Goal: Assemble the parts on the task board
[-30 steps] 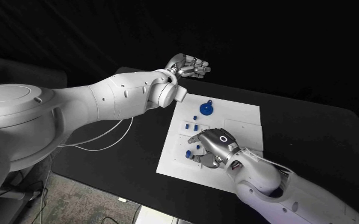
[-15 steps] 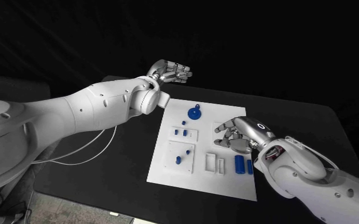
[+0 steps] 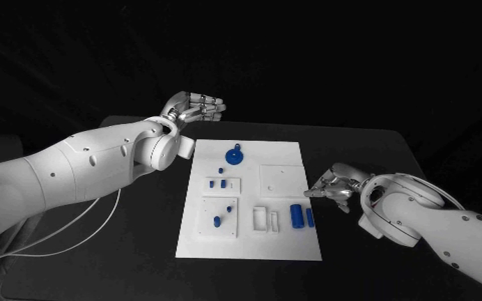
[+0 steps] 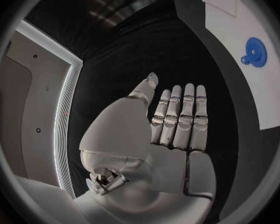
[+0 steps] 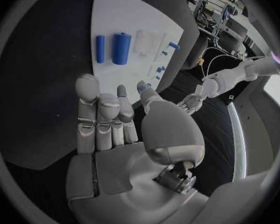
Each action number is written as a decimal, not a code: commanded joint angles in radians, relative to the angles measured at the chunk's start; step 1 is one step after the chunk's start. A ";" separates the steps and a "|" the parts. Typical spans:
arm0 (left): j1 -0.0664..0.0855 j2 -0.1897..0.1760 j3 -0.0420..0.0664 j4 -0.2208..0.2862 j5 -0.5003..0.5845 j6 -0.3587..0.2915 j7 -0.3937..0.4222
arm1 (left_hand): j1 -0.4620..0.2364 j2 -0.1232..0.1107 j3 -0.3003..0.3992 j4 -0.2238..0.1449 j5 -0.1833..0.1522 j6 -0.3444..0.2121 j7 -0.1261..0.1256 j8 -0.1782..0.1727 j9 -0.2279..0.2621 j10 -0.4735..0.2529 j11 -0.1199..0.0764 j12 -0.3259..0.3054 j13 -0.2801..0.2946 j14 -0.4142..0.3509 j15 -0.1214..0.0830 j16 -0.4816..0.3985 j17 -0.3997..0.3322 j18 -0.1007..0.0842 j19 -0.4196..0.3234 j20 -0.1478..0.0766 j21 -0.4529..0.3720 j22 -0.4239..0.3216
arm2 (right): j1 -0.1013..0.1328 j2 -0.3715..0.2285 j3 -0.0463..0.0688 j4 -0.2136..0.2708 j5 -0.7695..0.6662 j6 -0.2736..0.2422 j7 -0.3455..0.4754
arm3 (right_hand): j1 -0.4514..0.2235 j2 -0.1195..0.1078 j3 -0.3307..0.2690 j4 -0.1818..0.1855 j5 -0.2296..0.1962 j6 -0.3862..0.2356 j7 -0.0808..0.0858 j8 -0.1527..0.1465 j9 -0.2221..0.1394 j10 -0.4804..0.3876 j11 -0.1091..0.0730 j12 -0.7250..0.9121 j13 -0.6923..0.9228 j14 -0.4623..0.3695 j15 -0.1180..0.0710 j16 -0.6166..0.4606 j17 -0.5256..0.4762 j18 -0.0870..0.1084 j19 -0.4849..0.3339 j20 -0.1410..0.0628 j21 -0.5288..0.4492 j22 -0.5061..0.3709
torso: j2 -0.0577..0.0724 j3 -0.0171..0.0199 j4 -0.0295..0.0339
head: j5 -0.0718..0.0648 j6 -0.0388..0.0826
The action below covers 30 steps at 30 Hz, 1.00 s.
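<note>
Task board (image 3: pixel 281 175) central. Large blue cylinder (image 3: pixel 297 215) near right hand (image 3: pixel 332 184): probably light, stiff, slippery; grip mid-barrel. Left hand (image 3: pixel 193 107) beyond board's far corner. Both hands empty, right fingers curled.

The task board (image 3: pixel 286 245), a white rectangular plate, is laid flat in the middle of the black table, long side running away from the robot. A blue round gear-like part (image 3: pixel 233 156) with a small knob at its far edge is seated near the far end. Two small blue pegs (image 3: pixel 216 184) are set side by side in a framed recess on the left. In a larger recess nearer the robot, two more blue pieces (image 3: pixel 222 216) are seen. A thick blue cylinder (image 3: pixel 297 215) and a thinner blue rod (image 3: pixel 309 218) are laid parallel, just beside each other, near the right edge.
</note>
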<state>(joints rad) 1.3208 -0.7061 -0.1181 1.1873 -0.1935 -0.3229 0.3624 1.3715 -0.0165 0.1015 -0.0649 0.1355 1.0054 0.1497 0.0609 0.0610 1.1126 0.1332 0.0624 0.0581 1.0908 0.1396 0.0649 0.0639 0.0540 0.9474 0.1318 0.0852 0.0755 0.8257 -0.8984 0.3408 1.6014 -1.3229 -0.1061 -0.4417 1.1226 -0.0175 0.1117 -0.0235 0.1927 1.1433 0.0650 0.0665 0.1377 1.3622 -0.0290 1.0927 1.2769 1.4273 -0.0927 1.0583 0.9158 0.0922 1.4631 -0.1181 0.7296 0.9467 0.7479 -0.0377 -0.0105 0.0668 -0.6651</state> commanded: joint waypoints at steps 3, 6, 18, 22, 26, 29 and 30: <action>-0.005 -0.015 0.000 0.029 0.009 0.057 0.040 | -0.005 0.008 -0.076 0.021 0.019 0.002 -0.005 0.005 0.001 0.012 -0.003 0.000 0.000 0.014 -0.004 0.000 0.001 -0.019 0.011 -0.008 0.005 0.000 | 0.001 -0.003 0.000 -0.001 0.131 0.168 -0.211 | -0.024 0.001 -0.001 0.014 -0.009 -0.014 0.004 -0.004 0.007 0.014 0.002 -0.005 0.027 0.009 0.002 0.002 0.031 0.007 0.032 0.005 0.026 0.041 | -0.003 0.0005 -0.0037 | -0.020 -0.005; -0.007 -0.021 0.000 0.039 0.009 0.065 0.046 | 0.002 0.020 -0.123 0.024 0.014 0.004 -0.006 0.005 0.001 0.009 -0.002 0.001 0.000 0.017 -0.004 0.000 0.001 -0.017 0.015 -0.009 0.007 0.000 | 0.001 0.001 0.000 -0.005 0.143 0.196 -0.246 | -0.037 0.000 0.000 0.021 -0.009 -0.019 0.004 -0.002 0.009 0.020 0.004 -0.006 0.046 0.014 0.003 0.005 0.051 0.007 0.033 0.006 0.030 0.063 | -0.003 -0.0015 -0.0018 | -0.027 -0.008; -0.010 -0.029 -0.001 0.052 0.009 0.082 0.058 | -0.005 0.022 -0.156 0.021 0.004 0.002 -0.007 0.005 0.001 -0.021 0.006 -0.001 0.000 0.019 -0.002 -0.001 0.000 -0.013 0.015 -0.006 0.010 0.000 | 0.001 0.051 -0.005 -0.031 0.142 0.236 -0.278 | -0.064 -0.005 -0.002 0.032 -0.013 -0.037 0.010 -0.003 0.007 0.024 0.007 -0.012 0.065 0.017 0.005 0.005 0.077 0.008 0.035 0.009 0.026 0.097 | -0.001 -0.0026 0.0008 | -0.026 -0.011; -0.011 -0.030 -0.001 0.053 0.009 0.083 0.059 | -0.006 0.022 -0.157 0.021 0.003 0.002 -0.007 0.005 0.001 -0.021 0.005 -0.001 0.000 0.019 -0.002 -0.001 0.000 -0.012 0.015 -0.006 0.010 0.000 | 0.001 0.067 -0.006 -0.035 0.135 0.231 -0.277 | -0.068 -0.008 -0.004 0.036 -0.015 -0.038 0.010 -0.003 0.007 0.024 0.007 -0.011 0.067 0.017 0.005 0.005 0.079 0.008 0.036 0.009 0.024 0.100 | -0.001 -0.0028 0.0009 | -0.022 -0.012; -0.011 -0.031 -0.001 0.054 0.009 0.085 0.058 | -0.007 0.023 -0.158 0.021 0.003 0.002 -0.007 0.005 0.001 -0.022 0.006 -0.001 0.000 0.020 -0.002 -0.001 0.000 -0.012 0.016 -0.006 0.011 0.000 | 0.001 0.080 -0.007 -0.041 0.125 0.228 -0.276 | -0.069 -0.012 -0.006 0.040 -0.018 -0.039 0.010 -0.003 0.008 0.025 0.008 -0.011 0.069 0.017 0.005 0.005 0.081 0.008 0.036 0.009 0.023 0.103 | -0.001 -0.0029 0.0005 | -0.019 -0.015; -0.011 -0.031 -0.002 0.054 0.009 0.085 0.057 | -0.008 0.022 -0.159 0.021 0.003 0.001 -0.007 0.005 0.001 -0.024 0.007 -0.001 0.000 0.020 -0.002 -0.001 0.000 -0.012 0.016 -0.006 0.012 0.000 | 0.001 0.090 -0.007 -0.048 0.115 0.230 -0.276 | -0.065 -0.019 -0.005 0.054 -0.023 -0.042 0.011 -0.003 0.010 0.026 0.008 -0.010 0.074 0.019 0.006 0.003 0.088 0.008 0.039 0.009 0.016 0.119 | -0.001 -0.0031 -0.0004 | -0.017 -0.015; -0.011 -0.031 -0.002 0.054 0.009 0.085 0.057 | -0.008 0.022 -0.159 0.021 0.003 0.001 -0.007 0.005 0.001 -0.024 0.007 -0.001 0.000 0.020 -0.002 -0.001 0.000 -0.012 0.016 -0.006 0.012 0.000 | 0.001 0.094 -0.007 -0.052 0.109 0.231 -0.276 | -0.065 -0.020 -0.005 0.054 -0.024 -0.043 0.011 -0.003 0.010 0.026 0.008 -0.010 0.074 0.019 0.006 0.003 0.088 0.008 0.039 0.009 0.016 0.120 | -0.001 -0.0035 -0.0008 | -0.017 -0.015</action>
<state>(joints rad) 1.3101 -0.7376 -0.1203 1.2380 -0.1907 -0.2557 0.4026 1.3737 0.0027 -0.0512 -0.0450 0.1451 1.0090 0.1462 0.0609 0.0610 1.0984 0.1393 0.0624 0.0581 1.1043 0.1357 0.0648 0.0639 0.0540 0.9561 0.1231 0.0905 0.0754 0.8268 -0.8082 0.3341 1.5530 -1.1926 0.1018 -0.6916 1.0584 -0.0317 0.1070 0.0253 0.1735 1.1080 0.0753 0.0666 0.1463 1.3831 -0.0250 1.0839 1.3082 1.4382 -0.0892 1.0582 1.0028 0.0919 1.4668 -0.1143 0.7495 1.0656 0.7470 -0.0407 -0.0101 0.0480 -0.6794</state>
